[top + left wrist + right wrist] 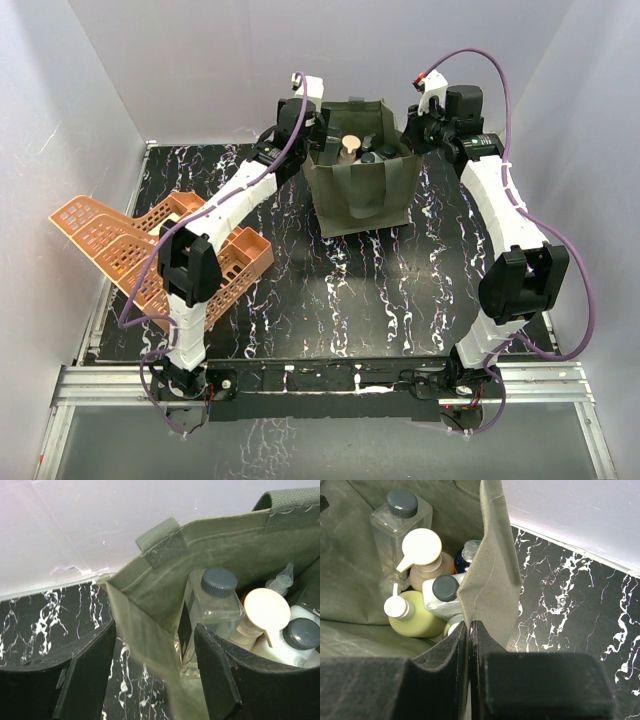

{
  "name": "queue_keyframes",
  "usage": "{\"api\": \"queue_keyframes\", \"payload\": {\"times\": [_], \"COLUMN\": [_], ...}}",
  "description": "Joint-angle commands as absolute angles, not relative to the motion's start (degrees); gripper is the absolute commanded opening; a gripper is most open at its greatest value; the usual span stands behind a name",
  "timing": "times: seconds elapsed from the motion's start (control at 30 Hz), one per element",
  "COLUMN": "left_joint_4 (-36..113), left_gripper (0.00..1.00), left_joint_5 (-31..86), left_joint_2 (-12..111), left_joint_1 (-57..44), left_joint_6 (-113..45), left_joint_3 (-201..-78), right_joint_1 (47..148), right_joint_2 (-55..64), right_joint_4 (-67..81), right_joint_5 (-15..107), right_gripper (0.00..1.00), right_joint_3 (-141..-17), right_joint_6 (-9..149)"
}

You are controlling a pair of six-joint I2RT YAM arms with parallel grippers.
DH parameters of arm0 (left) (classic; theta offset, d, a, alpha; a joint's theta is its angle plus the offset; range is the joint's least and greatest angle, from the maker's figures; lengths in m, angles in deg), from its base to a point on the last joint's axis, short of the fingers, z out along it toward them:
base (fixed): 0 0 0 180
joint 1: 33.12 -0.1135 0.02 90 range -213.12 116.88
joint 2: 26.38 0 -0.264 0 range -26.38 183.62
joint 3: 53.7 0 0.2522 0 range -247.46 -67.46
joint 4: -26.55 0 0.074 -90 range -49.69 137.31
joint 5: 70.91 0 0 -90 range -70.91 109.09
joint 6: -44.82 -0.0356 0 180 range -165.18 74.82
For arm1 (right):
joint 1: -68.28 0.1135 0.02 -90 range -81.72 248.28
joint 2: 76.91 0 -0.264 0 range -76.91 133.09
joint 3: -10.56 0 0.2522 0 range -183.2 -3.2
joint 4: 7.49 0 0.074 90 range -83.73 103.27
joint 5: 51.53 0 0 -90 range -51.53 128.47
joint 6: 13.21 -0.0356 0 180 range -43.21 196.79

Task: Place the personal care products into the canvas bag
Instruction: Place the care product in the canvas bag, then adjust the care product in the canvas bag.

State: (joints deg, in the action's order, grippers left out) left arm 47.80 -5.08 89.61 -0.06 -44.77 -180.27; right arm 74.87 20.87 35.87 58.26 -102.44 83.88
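Observation:
The olive canvas bag (365,195) stands upright at the back middle of the table. Several personal care products are inside it: a square clear bottle (400,525), a tan pump bottle (422,555), a yellow-green pump bottle (412,620), a white bottle with a dark cap (442,597) and a dark blue bottle with a clear top (465,555). My right gripper (471,630) is shut on the bag's right rim. My left gripper (155,680) is open and straddles the bag's left wall (150,640), one finger inside and one outside, neither pressing the fabric.
Orange lattice baskets (130,245) lie at the table's left side, partly over the edge, beside the left arm. White walls close in the back and both sides. The black marbled tabletop (380,290) extends in front of the bag.

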Motion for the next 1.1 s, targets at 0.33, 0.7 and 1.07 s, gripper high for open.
{"api": "queue_keyframes", "payload": {"times": [0.33,0.7,1.07], "left_joint_4": [53.7,40.8,49.7], "left_gripper": [0.5,0.58,0.68], "left_joint_5": [-8.2,-2.7,6.3], "left_joint_2": [84.0,86.4,94.1], "left_joint_1": [-0.5,-0.4,1.5], "left_joint_6": [-35.8,-50.7,-47.4], "left_joint_3": [-181.5,-188.9,-200.6], "right_joint_1": [75.3,75.6,75.6], "right_joint_2": [20.2,20.4,19.4], "right_joint_4": [32.2,32.3,32.2], "right_joint_5": [61.4,63.6,63.0], "right_gripper": [0.08,0.08,0.08], "right_joint_3": [-105.1,-104.9,-104.2], "right_joint_6": [82.8,83.1,84.1]}}
